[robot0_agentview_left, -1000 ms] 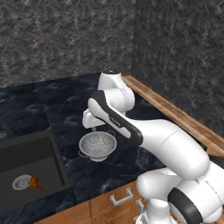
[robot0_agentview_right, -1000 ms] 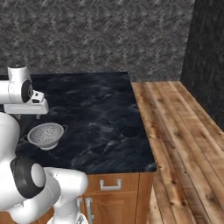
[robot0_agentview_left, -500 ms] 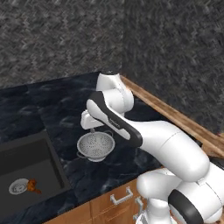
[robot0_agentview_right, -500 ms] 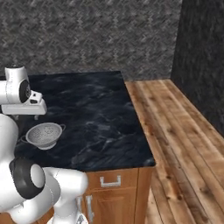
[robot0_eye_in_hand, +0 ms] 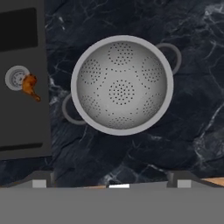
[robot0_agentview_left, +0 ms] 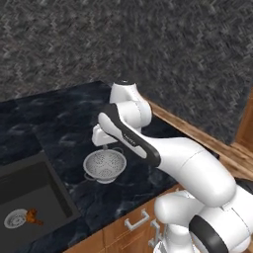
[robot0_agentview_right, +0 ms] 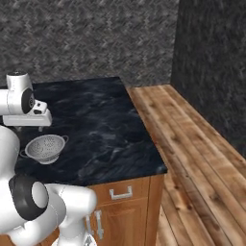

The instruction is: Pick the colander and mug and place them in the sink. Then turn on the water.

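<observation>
The silver perforated colander (robot0_agentview_left: pixel 105 165) (robot0_agentview_right: pixel 45 147) stands upright on the black marble counter, just right of the sink (robot0_agentview_left: pixel 34 180). My gripper (robot0_agentview_left: pixel 105 147) (robot0_agentview_right: pixel 30 128) hangs a short way above it, pointing straight down, open and empty. In the hand view the colander (robot0_eye_in_hand: pixel 121 85) lies above the middle between my two fingertips (robot0_eye_in_hand: pixel 40 182), its loop handles at upper right and lower left. The sink (robot0_eye_in_hand: pixel 22 109) runs down the left of that view. The mug and the water are out of view.
A round silver drain (robot0_agentview_left: pixel 15 218) (robot0_eye_in_hand: pixel 16 78) sits in the sink basin with a small orange object (robot0_agentview_left: pixel 32 215) (robot0_eye_in_hand: pixel 30 85) beside it. The counter ends at a wooden floor (robot0_agentview_right: pixel 192 144) on the right, with drawers (robot0_agentview_right: pixel 120 193) under its front edge.
Both base views have shifted slightly, so the base has moved a little. The gripper stays open above the colander, which has not moved on the counter.
</observation>
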Available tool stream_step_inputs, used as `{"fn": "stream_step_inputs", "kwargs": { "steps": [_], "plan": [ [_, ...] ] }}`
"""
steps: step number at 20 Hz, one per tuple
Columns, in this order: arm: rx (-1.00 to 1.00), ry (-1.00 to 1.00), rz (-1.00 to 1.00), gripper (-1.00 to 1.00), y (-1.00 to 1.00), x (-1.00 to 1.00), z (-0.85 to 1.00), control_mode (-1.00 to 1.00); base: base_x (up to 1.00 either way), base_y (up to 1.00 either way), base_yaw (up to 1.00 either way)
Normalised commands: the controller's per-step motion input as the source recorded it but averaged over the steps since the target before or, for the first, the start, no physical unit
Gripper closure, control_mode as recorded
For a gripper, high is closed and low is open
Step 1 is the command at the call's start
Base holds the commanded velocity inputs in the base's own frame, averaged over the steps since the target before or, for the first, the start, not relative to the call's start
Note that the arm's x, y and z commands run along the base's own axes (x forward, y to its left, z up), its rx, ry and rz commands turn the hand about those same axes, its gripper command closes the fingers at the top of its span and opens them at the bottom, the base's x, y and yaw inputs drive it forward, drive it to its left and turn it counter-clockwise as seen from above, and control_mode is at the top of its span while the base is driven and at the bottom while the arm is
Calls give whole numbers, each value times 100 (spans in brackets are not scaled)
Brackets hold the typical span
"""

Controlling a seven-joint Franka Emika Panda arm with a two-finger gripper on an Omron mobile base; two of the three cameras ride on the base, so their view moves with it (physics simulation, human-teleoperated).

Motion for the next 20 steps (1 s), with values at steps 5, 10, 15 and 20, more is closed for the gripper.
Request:
{"fn": "stream_step_inputs", "kwargs": {
  "steps": [5, 10, 15, 20],
  "plan": [
    [0, 0, 0, -100, 0, 0, 0, 100, 45, 2, -16],
    [0, 0, 0, -100, 0, 0, 0, 100, 23, -1, -15],
    [0, 7, -20, -100, -19, 16, -15, -100, 5, 0, -4],
    [1, 11, -29, -100, -22, 15, -19, -100, 0, 0, 0]
  ]
}}
